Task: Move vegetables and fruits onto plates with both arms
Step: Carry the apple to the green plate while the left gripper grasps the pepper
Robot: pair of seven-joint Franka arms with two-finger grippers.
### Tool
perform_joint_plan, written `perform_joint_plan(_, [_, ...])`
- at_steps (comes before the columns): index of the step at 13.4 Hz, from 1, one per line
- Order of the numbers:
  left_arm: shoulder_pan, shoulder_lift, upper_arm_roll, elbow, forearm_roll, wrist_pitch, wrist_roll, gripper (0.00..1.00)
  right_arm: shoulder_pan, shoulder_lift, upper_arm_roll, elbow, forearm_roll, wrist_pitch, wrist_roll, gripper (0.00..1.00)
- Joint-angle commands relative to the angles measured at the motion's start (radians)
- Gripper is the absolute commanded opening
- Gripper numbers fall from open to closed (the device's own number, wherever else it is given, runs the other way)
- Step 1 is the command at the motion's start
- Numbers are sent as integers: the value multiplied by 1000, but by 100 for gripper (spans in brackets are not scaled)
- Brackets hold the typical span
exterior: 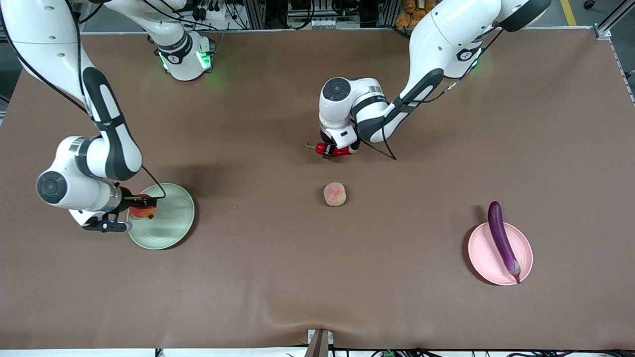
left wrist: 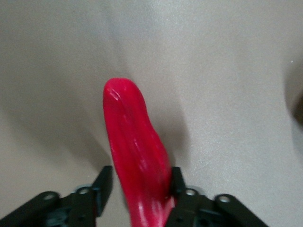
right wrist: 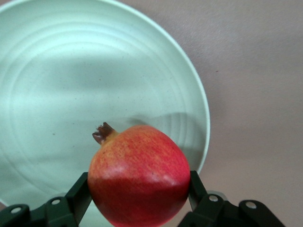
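The red chili pepper (exterior: 341,150) (left wrist: 135,142) lies on the brown table near the middle. My left gripper (exterior: 329,150) (left wrist: 139,182) is down on it, its fingers closing around the pepper's sides. The red pomegranate (exterior: 142,211) (right wrist: 139,175) is held in my right gripper (exterior: 144,203) (right wrist: 137,189), just over the rim of the pale green plate (exterior: 173,218) (right wrist: 71,85). The purple eggplant (exterior: 502,240) lies across the pale pink plate (exterior: 483,253). The peach (exterior: 335,194) sits alone on the table, nearer the front camera than the chili.
The brown cloth covers the whole table (exterior: 317,277). The green plate is toward the right arm's end and the pink plate toward the left arm's end. Both arm bases stand along the table's edge farthest from the front camera.
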Motion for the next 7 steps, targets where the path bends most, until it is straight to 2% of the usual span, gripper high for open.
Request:
perform_joint_plan(1, [12, -45, 9, -1, 64, -35, -44, 0, -9, -28, 4, -24, 16, 24, -11, 99])
perform_joint_plan(3, [76, -108, -13, 5, 52, -135, 63, 0, -6, -31, 4, -15, 16, 15, -10, 100])
perform_joint_plan(4, [120, -134, -52, 6, 45, -152, 120, 0, -9, -32, 4, -3, 16, 1, -11, 100])
perform_joint_plan(5, [184, -148, -97, 6, 45, -169, 169, 0, -12, -37, 3, 22, 16, -35, -22, 100])
perform_joint_plan(7, [357, -159, -236, 6, 45, -225, 303, 0, -50, -40, 3, 94, 11, -129, -71, 100])
